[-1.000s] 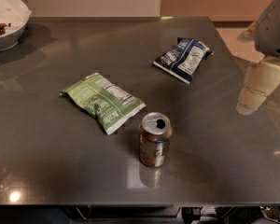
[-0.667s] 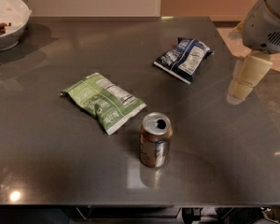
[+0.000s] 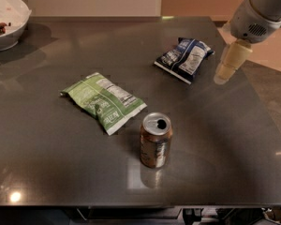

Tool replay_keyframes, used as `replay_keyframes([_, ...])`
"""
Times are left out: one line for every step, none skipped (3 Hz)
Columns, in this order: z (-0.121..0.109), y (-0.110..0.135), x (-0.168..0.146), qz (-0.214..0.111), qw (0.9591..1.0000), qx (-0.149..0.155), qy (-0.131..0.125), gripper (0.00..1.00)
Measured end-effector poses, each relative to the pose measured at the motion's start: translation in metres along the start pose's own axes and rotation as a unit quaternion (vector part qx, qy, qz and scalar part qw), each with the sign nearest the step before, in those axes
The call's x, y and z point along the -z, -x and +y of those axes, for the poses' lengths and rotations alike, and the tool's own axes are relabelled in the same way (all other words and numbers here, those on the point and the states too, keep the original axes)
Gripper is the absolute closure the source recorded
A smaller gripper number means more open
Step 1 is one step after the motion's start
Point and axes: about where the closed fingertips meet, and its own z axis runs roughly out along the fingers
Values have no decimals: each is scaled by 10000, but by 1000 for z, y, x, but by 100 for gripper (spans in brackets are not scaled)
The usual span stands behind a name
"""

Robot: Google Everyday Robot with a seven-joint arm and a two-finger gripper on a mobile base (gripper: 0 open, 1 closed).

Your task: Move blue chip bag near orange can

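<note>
The blue chip bag lies flat on the dark grey table, right of centre toward the back, its white label panel facing up. The orange can stands upright near the front centre, its silver top open. My gripper hangs from the arm at the upper right, just right of the blue bag and above the table, holding nothing. It is far from the can.
A larger green chip bag lies left of the can. A white bowl with food stands at the back left corner. The table's right edge runs close behind the gripper, with floor beyond it.
The gripper has moved left and toward the back, closing in on the blue chip bag's right side. The bags and can have not moved.
</note>
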Motion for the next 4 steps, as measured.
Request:
replay_keyframes([-38,0,-26,-165,9993,-324,1,0])
replay_keyframes([-65,2,-56,-315,9977,-596,70,0])
replay_keyframes([-84,6,-85,-421,9957,-815,136,0])
replay_keyframes([-98,9,-101,-572,9939,-946,4,0])
